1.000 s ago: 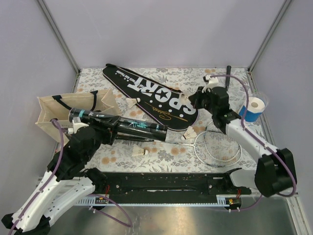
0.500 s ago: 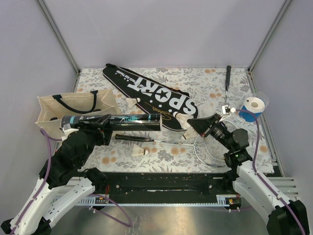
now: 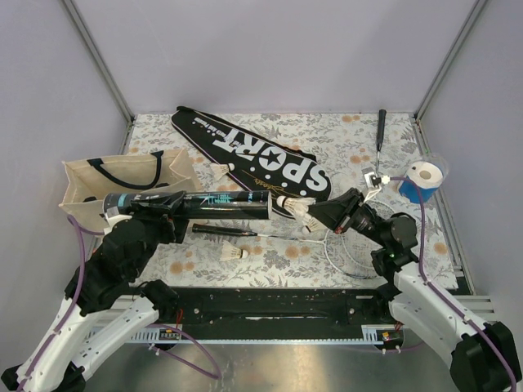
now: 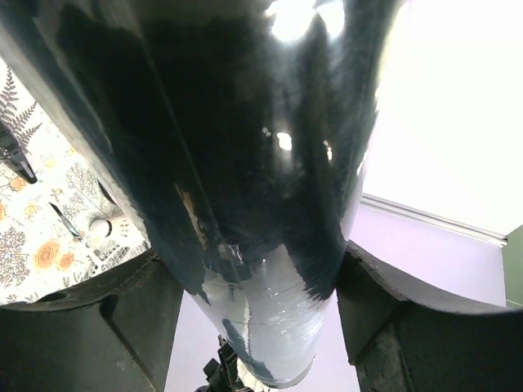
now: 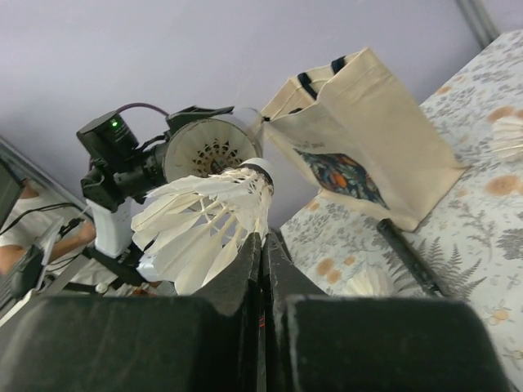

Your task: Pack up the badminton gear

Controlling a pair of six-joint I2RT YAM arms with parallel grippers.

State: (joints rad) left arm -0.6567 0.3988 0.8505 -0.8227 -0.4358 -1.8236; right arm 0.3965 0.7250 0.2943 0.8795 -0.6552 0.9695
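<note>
My left gripper is shut on the long black tube and holds it level above the table, its open end pointing right. In the left wrist view the tube fills the frame between my fingers. My right gripper is shut on a white shuttlecock, pinched by its feather skirt just right of the tube's mouth. The black "SPORT" cover lies behind. The silver racket lies under my right arm. Loose shuttlecocks lie at the cover's edge and near the front.
The beige tote bag stands at the left behind the tube. A blue and white roll sits at the right edge. A second racket's black handle lies at the back right. The black rail runs along the near edge.
My right arm rose and carried the shuttlecock toward the front, to the tube's mouth. My left arm lifted the tube level, then held still.
</note>
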